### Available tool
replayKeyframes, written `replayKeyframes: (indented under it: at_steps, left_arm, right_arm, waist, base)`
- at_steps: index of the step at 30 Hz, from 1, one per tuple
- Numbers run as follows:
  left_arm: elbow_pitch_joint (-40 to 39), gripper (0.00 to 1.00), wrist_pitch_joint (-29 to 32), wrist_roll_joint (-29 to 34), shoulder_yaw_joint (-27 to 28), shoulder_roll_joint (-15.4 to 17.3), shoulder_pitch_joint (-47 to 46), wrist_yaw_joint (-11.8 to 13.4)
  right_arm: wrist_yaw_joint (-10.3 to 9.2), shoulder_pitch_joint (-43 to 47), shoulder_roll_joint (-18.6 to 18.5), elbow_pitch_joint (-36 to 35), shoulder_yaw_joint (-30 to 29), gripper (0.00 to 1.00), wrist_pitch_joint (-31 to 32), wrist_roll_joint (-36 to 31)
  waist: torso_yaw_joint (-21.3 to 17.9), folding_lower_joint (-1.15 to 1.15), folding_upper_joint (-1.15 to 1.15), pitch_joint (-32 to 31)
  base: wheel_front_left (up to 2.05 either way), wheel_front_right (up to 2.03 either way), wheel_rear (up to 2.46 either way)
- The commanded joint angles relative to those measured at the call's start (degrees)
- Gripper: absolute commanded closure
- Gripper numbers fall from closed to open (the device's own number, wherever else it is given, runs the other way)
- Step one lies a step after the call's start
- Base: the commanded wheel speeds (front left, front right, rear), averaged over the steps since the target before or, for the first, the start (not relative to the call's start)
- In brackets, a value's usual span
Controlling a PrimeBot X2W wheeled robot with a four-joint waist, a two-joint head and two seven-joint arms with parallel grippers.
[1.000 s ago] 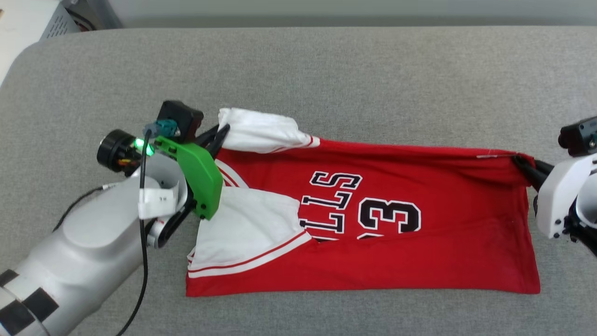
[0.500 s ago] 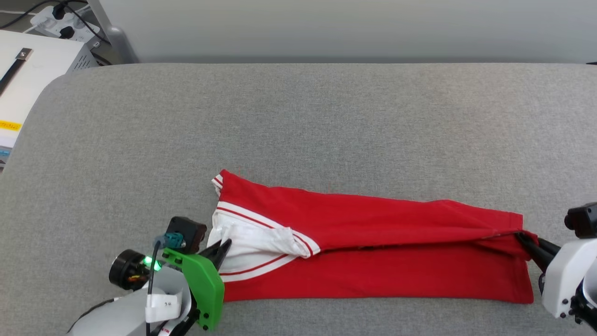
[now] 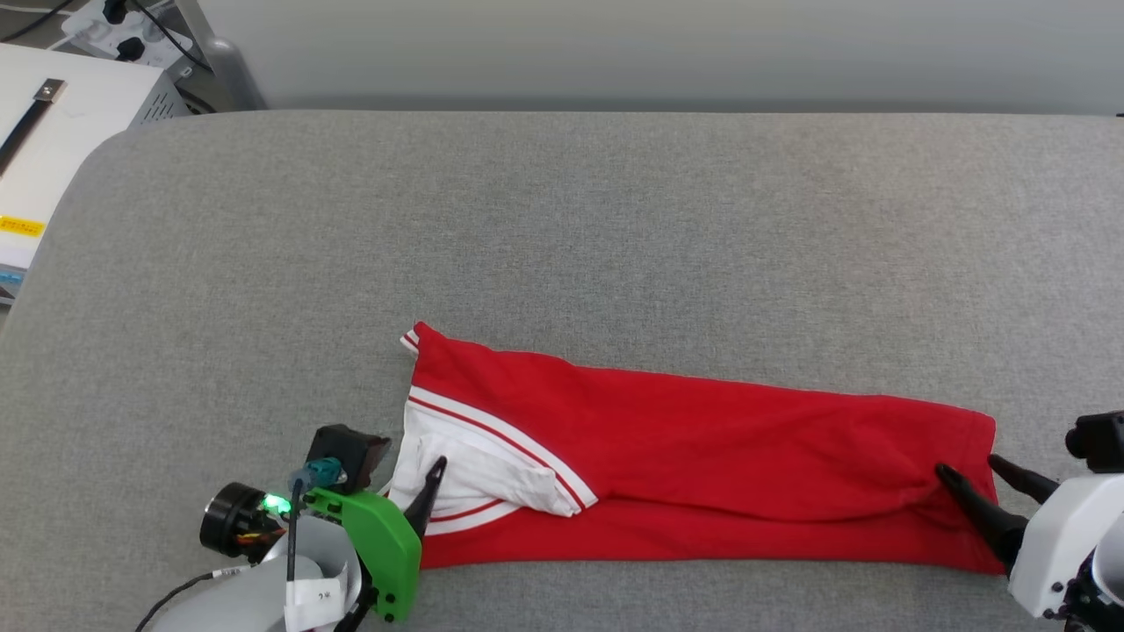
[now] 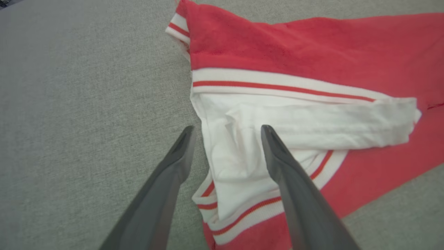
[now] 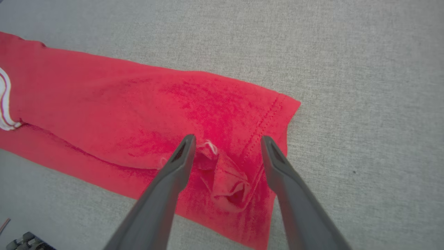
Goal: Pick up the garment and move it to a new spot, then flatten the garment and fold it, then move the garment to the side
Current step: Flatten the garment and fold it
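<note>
The garment (image 3: 702, 439) is a red jersey lying folded lengthwise as a long strip on the grey padded surface (image 3: 562, 228), its print hidden. A white sleeve (image 3: 492, 461) with red stripe trim shows at its left end. My left gripper (image 3: 413, 478) stands open at that end; in the left wrist view its jaws (image 4: 227, 129) straddle the edge of the white sleeve (image 4: 312, 121) with nothing pinched. My right gripper (image 3: 970, 468) is open over the garment's right hem corner. In the right wrist view the right gripper (image 5: 228, 138) has a small bunched fold of red cloth (image 5: 225, 184) lying loose between its fingers.
A white box (image 3: 53, 132) stands past the surface's far left corner, with a power strip (image 3: 97, 22) and a metal post (image 3: 219, 61) behind it. A pale wall runs along the far edge. Bare grey surface lies beyond and left of the garment.
Both grippers held the garment's far edge and carried it over toward the near edge, hiding the print; now both have opened and let go. The head camera also shifted.
</note>
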Motion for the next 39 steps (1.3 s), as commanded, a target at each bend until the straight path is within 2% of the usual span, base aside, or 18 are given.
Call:
replayKeyframes:
  at_steps: [1, 6, 9, 13, 17, 23, 29, 39]
  left_arm:
    - [-0.05, 0.00, -1.42, 0.91, 1.10, 0.08, 0.31, 1.42]
    - [-3.20, 0.00, -3.78, 3.21, 6.57, 0.73, 2.08, 6.93]
    - [-7.66, 0.00, -3.95, 7.33, 13.25, 0.65, 4.07, 10.48]
    - [-12.21, 0.00, -3.97, 14.73, 21.66, 0.00, 8.68, 13.45]
    - [-15.00, 0.00, -3.98, 21.47, 29.11, -1.73, 12.99, 15.07]
    - [-16.23, 0.00, -3.99, 30.18, 37.78, -5.64, 17.73, 15.27]
    - [-17.39, 0.00, -3.99, 36.37, 44.31, -10.12, 21.61, 13.96]
    - [-18.35, 0.00, -3.99, 44.87, 49.94, -16.46, 25.68, 8.80]
  right_arm:
    - [-0.04, 0.86, 0.22, -1.50, -1.48, 0.00, 0.16, 1.71]
    - [-0.04, 2.28, -0.77, -6.29, -7.49, 0.00, 2.06, 7.05]
    - [-0.04, 2.97, -1.84, -6.85, -11.51, 0.00, 4.87, 10.02]
    - [-0.04, 3.43, -2.70, -4.89, -15.10, 0.00, 11.65, 15.38]
    - [-0.04, 2.73, -3.89, -1.38, -15.82, 0.00, 18.00, 16.92]
    - [-0.04, -0.43, -2.83, 3.75, -13.97, 0.00, 21.68, 15.79]
    - [-0.04, -3.63, -0.19, 7.97, -10.93, 0.00, 21.93, 15.81]
    - [-0.04, -6.36, 3.49, 10.89, -3.78, 0.00, 21.60, 17.68]
  waist:
    - [0.14, 0.00, 0.00, -1.11]
    - [0.39, 0.00, 0.00, -2.85]
    - [0.89, 0.00, 0.00, -3.07]
    - [1.62, 0.00, 0.00, -2.48]
    - [2.40, 0.00, 0.00, -1.15]
    - [3.95, 0.00, 0.00, 0.74]
    - [5.30, 0.00, 0.00, 1.84]
    - [5.94, 0.00, 0.00, 2.58]
  base:
    - [0.00, 0.00, 0.00]
    - [0.00, 0.00, 0.00]
    - [0.00, 0.00, 0.00]
    - [0.00, 0.00, 0.00]
    - [0.00, 0.00, 0.00]
    - [0.00, 0.00, 0.00]
    - [0.00, 0.00, 0.00]
    - [0.00, 0.00, 0.00]
